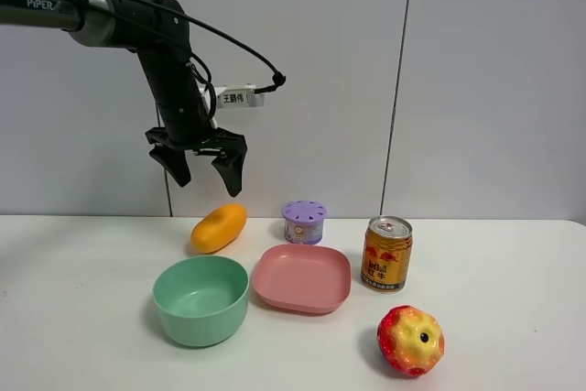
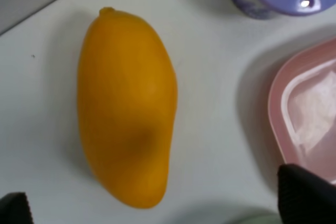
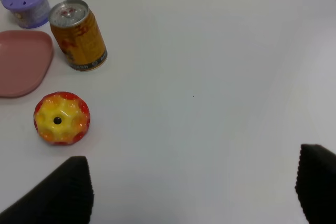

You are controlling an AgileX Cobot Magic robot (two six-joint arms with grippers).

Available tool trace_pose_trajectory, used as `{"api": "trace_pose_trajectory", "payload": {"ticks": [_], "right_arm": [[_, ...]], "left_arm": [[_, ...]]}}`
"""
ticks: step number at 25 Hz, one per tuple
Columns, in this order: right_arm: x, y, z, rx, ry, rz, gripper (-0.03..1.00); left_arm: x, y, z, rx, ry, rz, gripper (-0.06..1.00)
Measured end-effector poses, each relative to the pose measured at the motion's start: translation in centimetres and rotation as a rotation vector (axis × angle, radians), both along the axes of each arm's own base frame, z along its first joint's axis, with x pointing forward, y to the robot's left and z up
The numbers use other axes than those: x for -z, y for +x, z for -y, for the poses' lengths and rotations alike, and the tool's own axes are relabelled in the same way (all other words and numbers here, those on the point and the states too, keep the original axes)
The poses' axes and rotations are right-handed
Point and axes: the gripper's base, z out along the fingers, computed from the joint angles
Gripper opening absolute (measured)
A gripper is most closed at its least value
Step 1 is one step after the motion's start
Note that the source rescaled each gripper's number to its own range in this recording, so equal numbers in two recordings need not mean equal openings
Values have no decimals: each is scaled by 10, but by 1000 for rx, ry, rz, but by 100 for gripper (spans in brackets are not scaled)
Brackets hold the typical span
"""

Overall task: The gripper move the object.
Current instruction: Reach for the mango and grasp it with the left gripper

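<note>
A robot's left claw (image 1: pixel 209 180) hangs spread open in the air above a mango (image 1: pixel 219 227), its two black fingers pointing down and touching nothing. The stance appears to set up a straight drop onto the fruit it is tasked with moving. The mango lies on its side on the white desk (image 1: pixel 513 290), toward the back wall, just behind a green bowl (image 1: pixel 200 318) and near a pink plate (image 1: pixel 302 278). The left wrist camera looks straight down on it, with the dark fingertips showing to either side of the end away from the stem, which suggests the jaws are lined up across its width, not its length. The skin is smooth, matte orange-yellow, and the shape is a long oval tapering to a small stem nub, likely firm enough to pinch but round enough to roll or slip. Nearby stand a small purple tub (image 1: pixel 304 222) with a slotted lid, a glossy gold drink can (image 1: pixel 386 254) and a bumpy red-and-yellow ball (image 1: pixel 410 340), none of them under the claw. The right claw (image 3: pixel 191 190), seen only by its own wrist camera, is also spread wide over bare desk, well apart from the mango; its height cannot be told from that view.
</note>
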Motion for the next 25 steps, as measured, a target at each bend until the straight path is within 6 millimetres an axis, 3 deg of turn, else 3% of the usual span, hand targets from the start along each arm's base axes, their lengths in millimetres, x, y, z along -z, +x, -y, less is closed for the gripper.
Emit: {"api": "trace_pose_trajectory", "payload": {"ticks": [8, 25], "right_arm": [[0, 0, 0, 0, 0, 0, 100], [0, 0, 0, 0, 0, 0, 100]], "left_arm": [[28, 7, 4, 4, 28, 5, 98], [61, 17, 12, 32, 98, 70, 94]]}}
